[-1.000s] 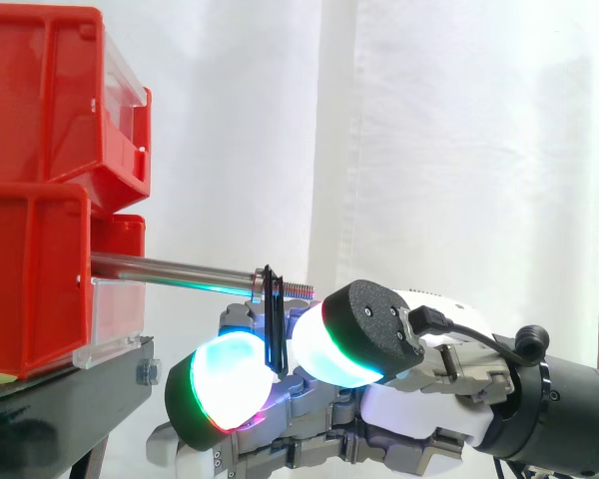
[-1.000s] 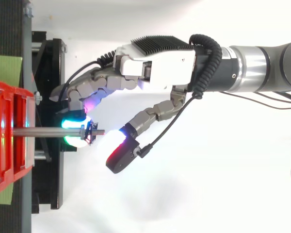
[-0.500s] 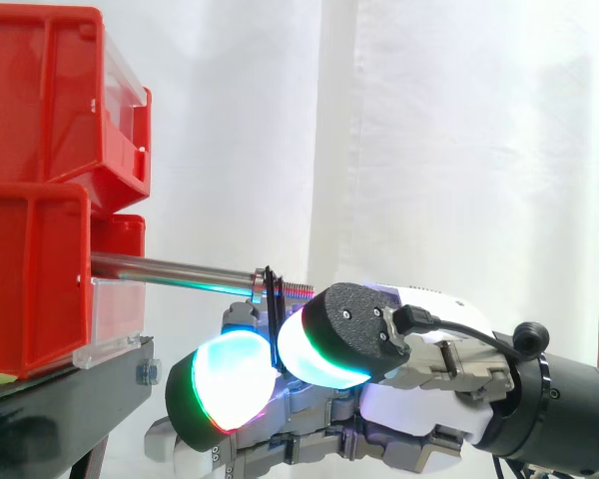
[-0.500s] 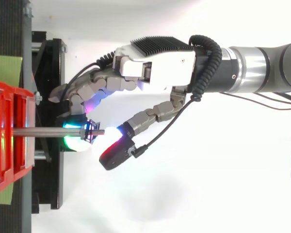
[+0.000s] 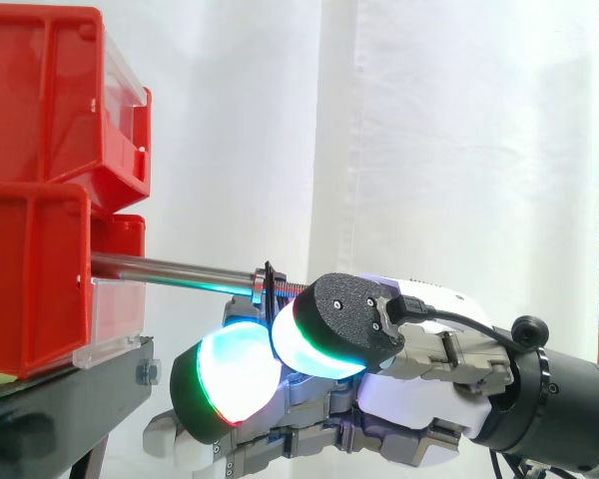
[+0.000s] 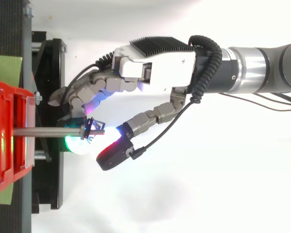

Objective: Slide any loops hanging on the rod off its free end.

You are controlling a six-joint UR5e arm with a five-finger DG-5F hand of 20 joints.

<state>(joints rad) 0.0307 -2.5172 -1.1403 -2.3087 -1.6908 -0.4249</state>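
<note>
Hanging loop (image 5: pixel 269 283) (at rod (image 5: pixel 170 269) end) pinched by hand (image 6: pixel 150 73).

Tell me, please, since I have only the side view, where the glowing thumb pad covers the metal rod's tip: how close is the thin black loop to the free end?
Observer: From above, the thin black loop sits near the free end of the silver metal rod. A short bare tip pokes out beyond it.
Operator: Thank you. How is the hand placed around the rod?
Observer: The hand straddles it. The thumb comes in from one side of the tip and the other fingers curl in from the opposite side, closing on the loop.
Operator: Is anything beyond the tip?
Observer: Just the black thumb pad, whose glowing face sits right off the tip.
</note>
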